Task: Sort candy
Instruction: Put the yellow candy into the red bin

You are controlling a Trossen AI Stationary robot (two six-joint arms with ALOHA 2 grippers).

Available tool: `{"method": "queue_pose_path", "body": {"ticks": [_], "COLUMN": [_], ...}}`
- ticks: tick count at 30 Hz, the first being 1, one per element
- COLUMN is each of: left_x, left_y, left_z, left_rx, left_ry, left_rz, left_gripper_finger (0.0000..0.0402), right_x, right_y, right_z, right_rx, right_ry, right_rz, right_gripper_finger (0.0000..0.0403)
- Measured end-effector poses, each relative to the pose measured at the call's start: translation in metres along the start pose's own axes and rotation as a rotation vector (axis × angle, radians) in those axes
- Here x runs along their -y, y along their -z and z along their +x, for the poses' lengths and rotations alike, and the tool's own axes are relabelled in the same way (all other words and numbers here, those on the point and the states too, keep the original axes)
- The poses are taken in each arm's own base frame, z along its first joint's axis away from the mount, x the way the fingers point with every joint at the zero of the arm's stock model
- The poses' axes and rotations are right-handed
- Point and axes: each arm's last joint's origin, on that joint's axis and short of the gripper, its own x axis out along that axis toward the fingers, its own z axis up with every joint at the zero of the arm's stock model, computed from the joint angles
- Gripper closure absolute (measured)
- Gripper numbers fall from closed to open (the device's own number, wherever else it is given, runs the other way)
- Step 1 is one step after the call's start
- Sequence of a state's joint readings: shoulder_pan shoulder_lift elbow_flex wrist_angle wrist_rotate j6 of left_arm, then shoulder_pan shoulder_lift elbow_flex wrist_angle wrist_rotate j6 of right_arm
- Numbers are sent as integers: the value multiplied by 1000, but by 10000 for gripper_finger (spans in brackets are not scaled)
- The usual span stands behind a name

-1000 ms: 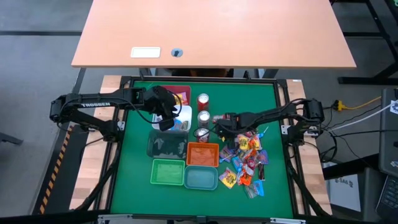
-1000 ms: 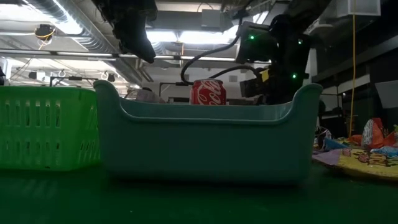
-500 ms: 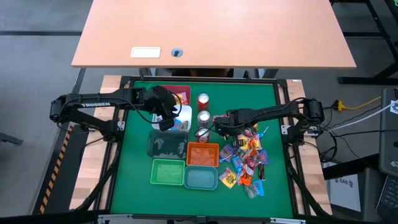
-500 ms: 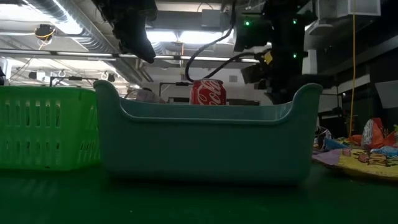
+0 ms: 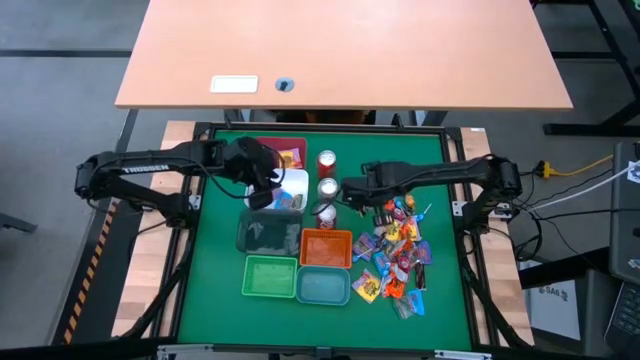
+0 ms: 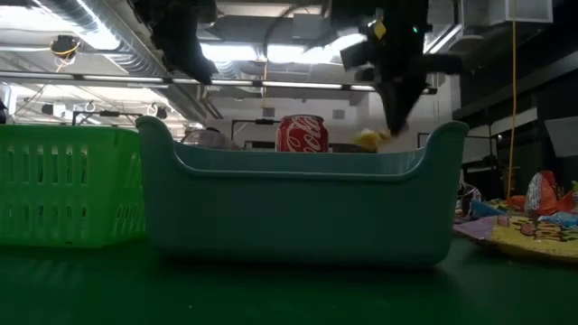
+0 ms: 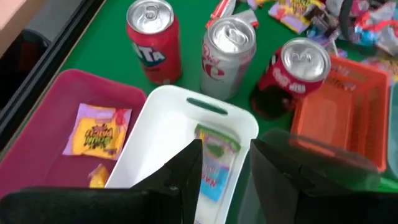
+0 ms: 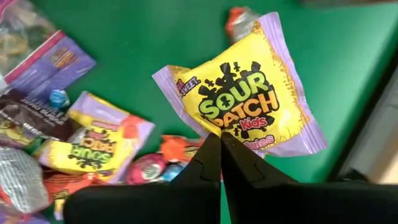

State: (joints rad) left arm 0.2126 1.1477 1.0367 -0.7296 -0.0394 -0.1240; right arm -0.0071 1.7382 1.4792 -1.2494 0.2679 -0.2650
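My right gripper (image 8: 220,142) is shut on a yellow Sour Patch packet with purple edges (image 8: 249,99). It hovers by the cans in the high view (image 5: 347,192), left of the candy pile (image 5: 395,255) that lies on the green mat. The low view shows the packet (image 6: 368,138) hanging under that arm. My left gripper (image 7: 227,165) is open above the white bin (image 7: 163,102), which holds one green-and-blue wrapped sweet (image 7: 214,155). The maroon bin (image 7: 68,87) beside it holds yellow sweets (image 7: 98,134). My right gripper pinches the packet's edge (image 8: 231,133) between its two fingertips (image 8: 208,152). The packet is lifted clear of the mat, its printed face toward the wrist camera, above the pile.
Three cans (image 5: 327,163) (image 5: 327,188) (image 5: 323,212) stand in a row between the two grippers. Nearer lie a dark grey bin (image 5: 268,232), an orange bin (image 5: 325,248), a green bin (image 5: 270,276) and a teal bin (image 5: 322,286). Black rails frame the mat.
My right gripper has risen from the pile's far-left corner, carrying the yellow packet lifted clear. My left gripper has shifted slightly toward the left.
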Motion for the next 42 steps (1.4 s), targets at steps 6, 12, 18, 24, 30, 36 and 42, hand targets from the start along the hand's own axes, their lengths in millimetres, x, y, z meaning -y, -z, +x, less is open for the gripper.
{"method": "queue_pose_path", "body": {"ticks": [6,12,18,24,30,36,42], "left_x": [-2,-3,-3,-3,-4,-3,-2], "left_y": [14,42,63,71,71,69,69], "left_z": [-10,7,26,37,38,37,37], "left_rx": [43,164,288,396,414,428,432], "left_ry": [6,82,170,192,191,193,197], "left_rz": [2,2,3,-31,-37,-36,-34], "left_gripper_finger": [278,278,278,278,278,278,278], "right_x": [21,50,81,107,124,128,129], "right_y": [-5,-17,-33,-43,-56,-76,-88], "right_z": [-26,-34,-30,-21,4,40,64], "right_rx": [86,281,597,869,951,956,957], "right_ry": [51,119,149,199,268,291,326], "right_rz": [-4,-1,42,91,136,149,170], "right_gripper_finger": [403,403,403,403,403,403,358]}}
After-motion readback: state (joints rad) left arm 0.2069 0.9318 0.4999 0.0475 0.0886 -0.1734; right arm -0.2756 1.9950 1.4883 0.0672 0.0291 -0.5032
